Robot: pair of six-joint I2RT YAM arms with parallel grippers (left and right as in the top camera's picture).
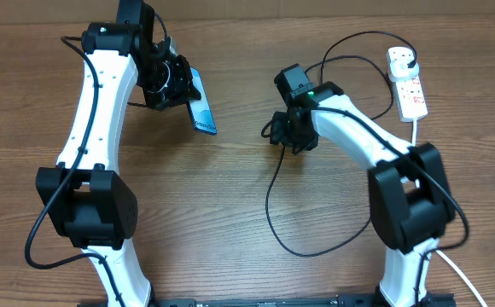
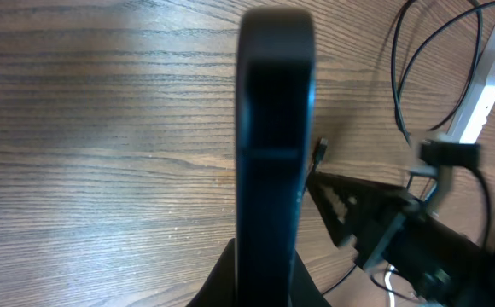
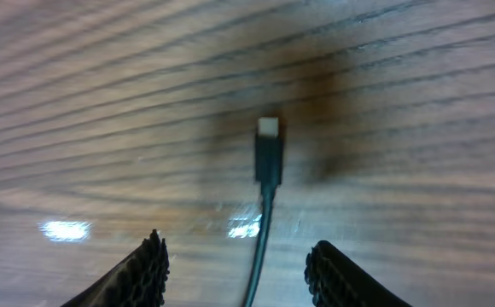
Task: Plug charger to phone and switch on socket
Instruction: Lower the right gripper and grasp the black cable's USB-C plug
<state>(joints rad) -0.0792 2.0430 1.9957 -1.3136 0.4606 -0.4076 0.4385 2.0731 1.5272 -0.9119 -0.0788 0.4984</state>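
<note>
One long thin black charger cable (image 1: 268, 200) lies on the wooden table (image 1: 230, 256). Its small connector tip (image 3: 268, 153) rests flat between the two ribbed fingers of the right gripper (image 3: 239, 249), which stand apart, touching nothing. One slim black-edged smartphone (image 1: 203, 115) with a blue screen is clamped on edge in the left gripper (image 1: 182, 88). One white power strip (image 1: 411, 89) lies far right.

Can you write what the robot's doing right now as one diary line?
left gripper: shut on phone | right gripper: open, jaws either side of charger tip | charger: not in phone yet
</note>
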